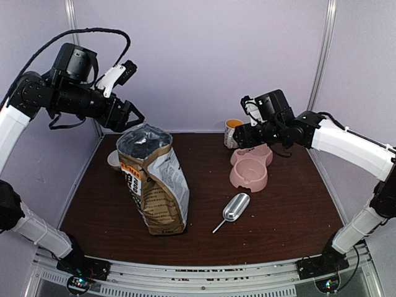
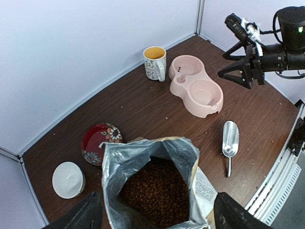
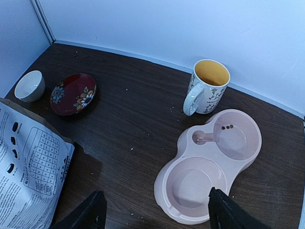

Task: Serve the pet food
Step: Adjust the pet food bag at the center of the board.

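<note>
step: before scooping | kibble [image 2: 155, 188] inside bag [image 1: 158, 185], standing on table [image 1: 291, 210] | we see L end effector [image 1: 131, 120] released above bag mouth, R end effector [image 3: 155, 205] released, empty, over pink bowl [image 3: 209, 176] | next: we must grasp bag rim with L end effector

Dark wood table [image 1: 291, 210], pale lilac walls [image 1: 204, 55], even light

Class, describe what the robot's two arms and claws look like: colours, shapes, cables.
The left arm and right arm have white tubular links and chunky black joints. A black braided cable loops over the left one, beside a white camera bracket. The left claw and right claw are black, each with two tapered, triangular fingers.
</note>
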You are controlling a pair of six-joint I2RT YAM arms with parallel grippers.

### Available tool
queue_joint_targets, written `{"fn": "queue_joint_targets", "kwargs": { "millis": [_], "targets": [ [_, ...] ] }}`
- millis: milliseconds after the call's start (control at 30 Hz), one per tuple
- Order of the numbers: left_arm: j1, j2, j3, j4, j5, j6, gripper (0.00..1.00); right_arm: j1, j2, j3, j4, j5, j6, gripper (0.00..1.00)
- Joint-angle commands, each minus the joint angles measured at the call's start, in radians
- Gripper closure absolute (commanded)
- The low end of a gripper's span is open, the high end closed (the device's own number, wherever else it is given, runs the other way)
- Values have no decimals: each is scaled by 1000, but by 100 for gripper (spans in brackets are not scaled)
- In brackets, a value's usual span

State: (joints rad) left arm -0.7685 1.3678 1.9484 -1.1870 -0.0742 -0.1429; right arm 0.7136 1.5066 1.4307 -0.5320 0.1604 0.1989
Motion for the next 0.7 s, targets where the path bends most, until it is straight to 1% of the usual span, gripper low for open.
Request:
{"fn": "queue_joint_targets", "kwargs": {
  "millis": [0, 100, 167, 333, 433, 533, 667],
  "targets": [
    [-41, 76, 37, 11, 57, 24, 16, -5, 4, 23, 30, -22, 24, 25],
    [-59, 125, 36, 11, 73, 37, 16, -5, 0, 8, 32, -28, 27, 25],
    [-61, 159, 34, 12, 88, 40, 19, -5, -8, -10, 37, -26, 27, 25],
    [-64, 232, 43, 15, 138, 25, 32, -5, -30, -47, 40, -15, 27, 25],
    [-67, 257, 39, 15, 158, 19, 41, -5, -39, -60, 42, -6, 25, 25],
    [-75, 268, 19, 15, 188, 25, 47, -5, -42, -71, 43, -1, 22, 24],
    [-83, 283, -10, 13, 194, 31, 53, -6, -43, -75, 46, 0, 20, 25]
  ]
}}
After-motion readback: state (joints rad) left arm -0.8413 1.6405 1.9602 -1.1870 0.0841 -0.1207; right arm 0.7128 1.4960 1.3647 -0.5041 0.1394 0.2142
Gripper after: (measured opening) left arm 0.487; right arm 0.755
